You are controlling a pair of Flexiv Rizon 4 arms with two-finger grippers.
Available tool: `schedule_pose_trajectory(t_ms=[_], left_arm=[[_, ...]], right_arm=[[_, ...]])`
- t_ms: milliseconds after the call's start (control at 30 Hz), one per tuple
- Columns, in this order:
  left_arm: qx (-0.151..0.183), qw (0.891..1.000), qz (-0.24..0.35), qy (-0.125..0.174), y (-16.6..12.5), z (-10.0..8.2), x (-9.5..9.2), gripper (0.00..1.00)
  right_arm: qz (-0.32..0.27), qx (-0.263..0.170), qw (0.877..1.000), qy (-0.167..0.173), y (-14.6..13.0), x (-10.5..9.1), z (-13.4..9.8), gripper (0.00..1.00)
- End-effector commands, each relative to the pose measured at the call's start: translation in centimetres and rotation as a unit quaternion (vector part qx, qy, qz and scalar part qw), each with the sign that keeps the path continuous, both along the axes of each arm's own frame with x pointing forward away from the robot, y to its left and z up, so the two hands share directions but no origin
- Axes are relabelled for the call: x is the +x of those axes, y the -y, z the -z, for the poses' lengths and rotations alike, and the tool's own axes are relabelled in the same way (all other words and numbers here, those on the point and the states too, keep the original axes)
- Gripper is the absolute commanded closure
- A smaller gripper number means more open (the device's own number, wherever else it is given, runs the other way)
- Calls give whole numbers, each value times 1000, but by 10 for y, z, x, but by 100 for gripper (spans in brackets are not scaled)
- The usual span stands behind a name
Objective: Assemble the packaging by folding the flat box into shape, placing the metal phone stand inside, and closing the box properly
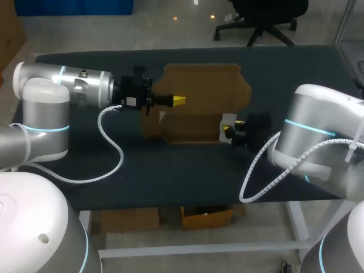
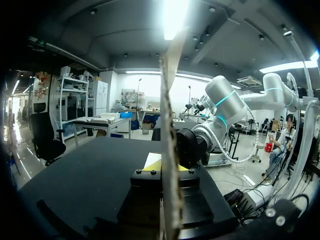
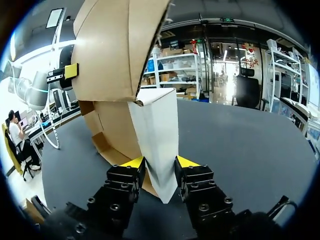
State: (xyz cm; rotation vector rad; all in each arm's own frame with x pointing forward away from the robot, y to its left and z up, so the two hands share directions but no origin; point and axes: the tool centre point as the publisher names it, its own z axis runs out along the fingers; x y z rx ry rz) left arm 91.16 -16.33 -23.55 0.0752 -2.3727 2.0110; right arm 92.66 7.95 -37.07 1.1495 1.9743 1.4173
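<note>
A brown cardboard box (image 1: 199, 94), partly unfolded, stands on edge at the middle of the table. My left gripper (image 1: 179, 100) comes in from the left and is shut on its upper panel. In the left wrist view the cardboard edge (image 2: 170, 125) runs straight up between the fingers of that gripper (image 2: 162, 170). My right gripper (image 1: 228, 131) is at the box's lower right corner. There its fingers press a white flap (image 3: 157, 135) from both sides, and the gripper (image 3: 160, 162) sits under the brown panel (image 3: 115, 50). The left gripper's yellow tip (image 3: 71, 70) shows near the panel's left edge.
The dark table top (image 1: 170, 165) lies bare in front of the box. A white coiled cable (image 1: 114, 148) hangs from my left arm down to the table. My right arm (image 2: 225, 105) stands just beyond the cardboard in the left wrist view.
</note>
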Motion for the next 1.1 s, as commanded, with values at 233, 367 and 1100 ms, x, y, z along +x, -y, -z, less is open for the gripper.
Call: schedule_pose_trajectory(t_ms=[233, 367, 1100], left_arm=[[0, 1000, 1, 0, 1, 3, 0, 100], [0, 1000, 1, 0, 1, 3, 0, 100], [0, 1000, 1, 0, 1, 3, 0, 100]], right_arm=[[93, -26, 995, 9, -5, -2, 2, 65], [111, -39, 993, 2, -5, -2, 1, 65], [166, -49, 985, -18, -2, 0, -1, 73]])
